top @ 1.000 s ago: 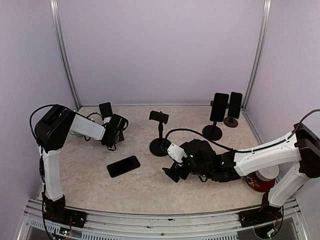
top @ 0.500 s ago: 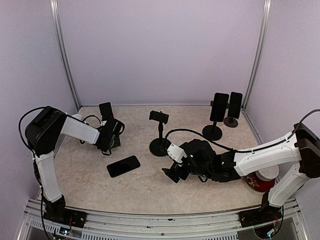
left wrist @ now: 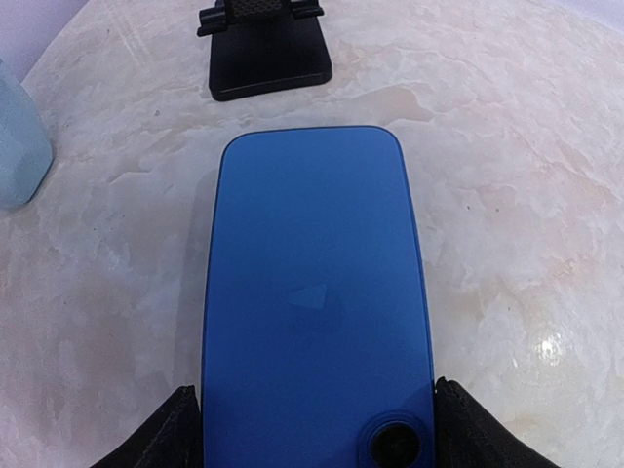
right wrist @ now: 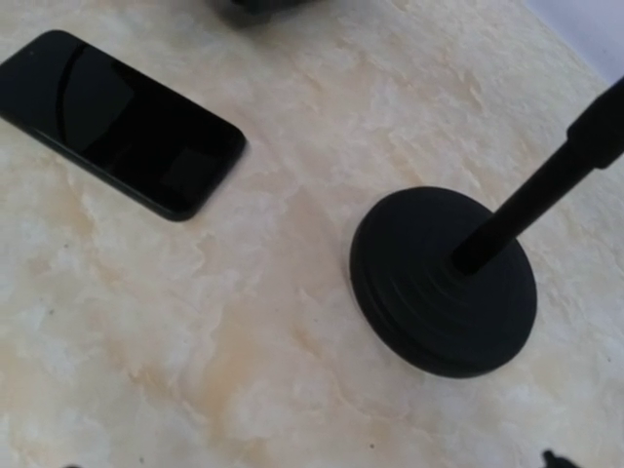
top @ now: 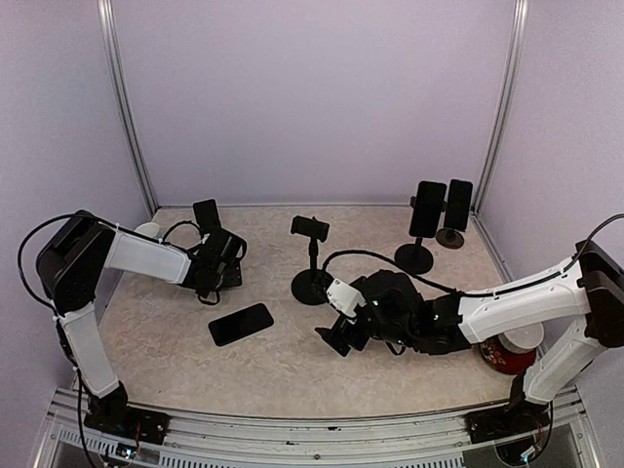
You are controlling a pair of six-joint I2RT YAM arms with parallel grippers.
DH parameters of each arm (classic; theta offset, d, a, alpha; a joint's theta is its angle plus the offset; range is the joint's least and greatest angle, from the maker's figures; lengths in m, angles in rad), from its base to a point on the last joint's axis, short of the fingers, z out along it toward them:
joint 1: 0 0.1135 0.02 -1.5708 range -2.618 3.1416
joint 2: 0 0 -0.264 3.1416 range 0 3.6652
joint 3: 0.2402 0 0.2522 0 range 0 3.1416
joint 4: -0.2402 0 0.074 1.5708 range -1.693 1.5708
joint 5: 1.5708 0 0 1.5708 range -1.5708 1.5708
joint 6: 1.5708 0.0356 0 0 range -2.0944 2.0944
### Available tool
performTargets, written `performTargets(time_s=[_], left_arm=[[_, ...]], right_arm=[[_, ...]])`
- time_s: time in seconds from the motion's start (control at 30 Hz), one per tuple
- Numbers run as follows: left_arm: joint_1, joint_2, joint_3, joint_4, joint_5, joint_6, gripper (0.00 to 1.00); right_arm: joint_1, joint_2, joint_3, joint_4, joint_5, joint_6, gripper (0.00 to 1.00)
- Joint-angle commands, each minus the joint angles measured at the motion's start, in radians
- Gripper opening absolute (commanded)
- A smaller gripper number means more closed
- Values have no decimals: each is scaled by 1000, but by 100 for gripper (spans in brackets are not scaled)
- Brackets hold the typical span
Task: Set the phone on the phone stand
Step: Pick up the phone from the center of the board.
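A blue phone (left wrist: 312, 273) lies back-up between the fingers of my left gripper (left wrist: 317, 434), which is shut on its two long edges, just above the table. Straight ahead of it stands a small black phone stand (left wrist: 265, 51), also seen at the table's back left as the low stand (top: 206, 214), with my left gripper (top: 220, 261) just in front of it. A second, black phone (top: 241, 324) lies flat on the table. My right gripper (top: 341, 337) hovers open near the base of a tall pole stand (top: 312, 255), holding nothing.
The pole stand's round base (right wrist: 444, 283) and the black phone (right wrist: 122, 122) show in the right wrist view. Two more stands bearing phones (top: 426, 210) (top: 458, 205) are at the back right. A pale cup (left wrist: 15, 146) sits left of the low stand. A red container (top: 505, 353) lies under the right arm.
My left arm's elbow has swung left and lower, while its gripper has stayed by the low stand with the blue phone in it. The right arm has not moved.
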Motion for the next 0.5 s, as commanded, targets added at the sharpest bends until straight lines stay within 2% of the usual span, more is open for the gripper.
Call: performTargets(time_s=[0.0,0.2,0.47], left_arm=[[-21,-75,-36,29,30,19,37],[-39,-176,-129,78,131,46,37],[-48,-328,-224,116,320,69,30]], right_arm=[[-10,-51,-22,21,-28,-3,100],[-9,-117,-66,61,-102,-45,100],[15,-153,-88,94,-213,-161,100]])
